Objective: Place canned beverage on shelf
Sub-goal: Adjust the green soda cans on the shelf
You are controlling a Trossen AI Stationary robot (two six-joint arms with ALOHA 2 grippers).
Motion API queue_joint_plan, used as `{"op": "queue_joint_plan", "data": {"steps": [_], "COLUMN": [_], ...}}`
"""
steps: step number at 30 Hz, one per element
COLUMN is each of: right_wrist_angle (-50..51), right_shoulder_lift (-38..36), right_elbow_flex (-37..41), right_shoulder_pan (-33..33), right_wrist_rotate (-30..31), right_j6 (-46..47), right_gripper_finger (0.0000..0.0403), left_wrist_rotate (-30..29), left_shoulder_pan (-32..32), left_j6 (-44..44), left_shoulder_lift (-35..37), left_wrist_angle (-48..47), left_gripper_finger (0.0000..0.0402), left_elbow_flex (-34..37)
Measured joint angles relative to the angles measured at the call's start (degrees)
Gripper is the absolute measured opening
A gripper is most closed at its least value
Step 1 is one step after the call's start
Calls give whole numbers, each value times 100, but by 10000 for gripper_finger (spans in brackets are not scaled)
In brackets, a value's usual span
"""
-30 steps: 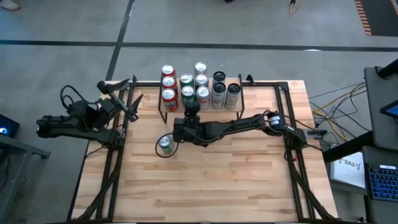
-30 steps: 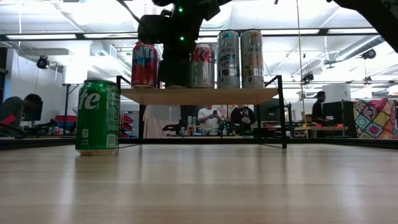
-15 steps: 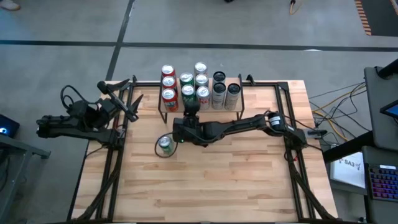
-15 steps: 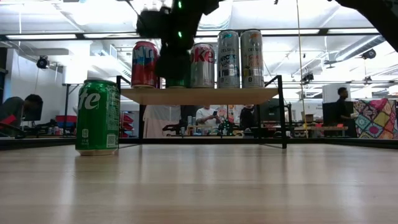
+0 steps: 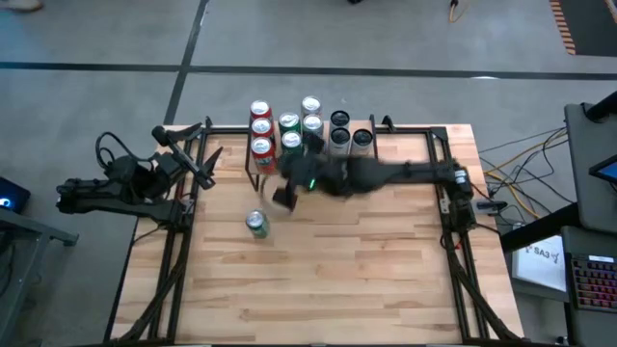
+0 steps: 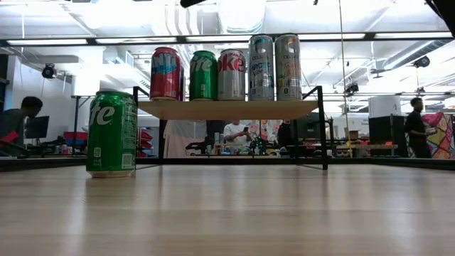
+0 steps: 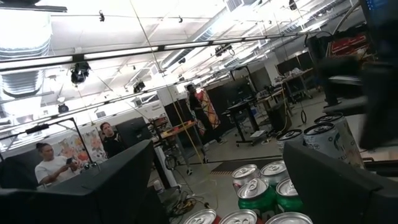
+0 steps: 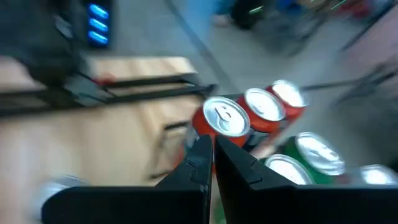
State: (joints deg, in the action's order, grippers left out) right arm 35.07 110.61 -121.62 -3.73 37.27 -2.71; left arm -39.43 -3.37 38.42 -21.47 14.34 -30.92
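Glossy metal cans [image 6: 221,75], light-wood shelf [image 6: 227,109], black metal legs [image 6: 323,128]

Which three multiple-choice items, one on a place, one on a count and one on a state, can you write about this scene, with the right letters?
1. Where does the lone green can stand?
A. On the shelf
B. On the tabletop, in front of the shelf
C. On the floor

2. How many cans show along the shelf in the low view?
A. Two
B. Nine
C. Five

3. How is the right gripper?
A. Shut, with nothing between its fingers
B. Shut on a red can
C. Wide open

Answers:
1 B: the high view shows it alone on the wood, apart from the shelf.
2 C: one red, one green, one silver and two tall slim cans stand in a row.
3 A: the right wrist view shows the two fingers pressed together.

The left gripper waits open at the table's left edge.
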Motion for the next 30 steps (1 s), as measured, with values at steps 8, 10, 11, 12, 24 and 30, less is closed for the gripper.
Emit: {"op": "queue_joint_plan", "data": {"steps": [8, 10, 11, 12, 24, 30], "right_wrist_angle": [280, 279, 273, 261, 357, 683], "right_shoulder_lift": [-255, -250, -250, -251, -260, -263], "right_elbow_flex": [-89, -86, -86, -86, -86, -86], "right_shoulder_pan": [941, 1081, 1135, 1179, 1612, 1613], "right_wrist_rotate": [-1679, -1692, -1691, -1693, -2452, -2569], "right_j6": [804, 728, 682, 632, 814, 760], "right_gripper_finger": [9, 9, 9, 9, 9, 9], "left_wrist_rotate": [1, 0, 1, 1, -1, 50], "left_shoulder_pan": [-1, -1, -1, -1, -1, -1], "left_j6": [-154, -200, -218, -244, -300, -328], "left_shoulder_lift": [-6, -18, -23, -27, -37, -51], "left_wrist_angle": [-69, -93, -99, -108, -168, -182], "left_gripper_finger": [343, 343, 343, 343, 343, 343], "left_elbow_flex": [0, 0, 0, 0, 0, 0]}}
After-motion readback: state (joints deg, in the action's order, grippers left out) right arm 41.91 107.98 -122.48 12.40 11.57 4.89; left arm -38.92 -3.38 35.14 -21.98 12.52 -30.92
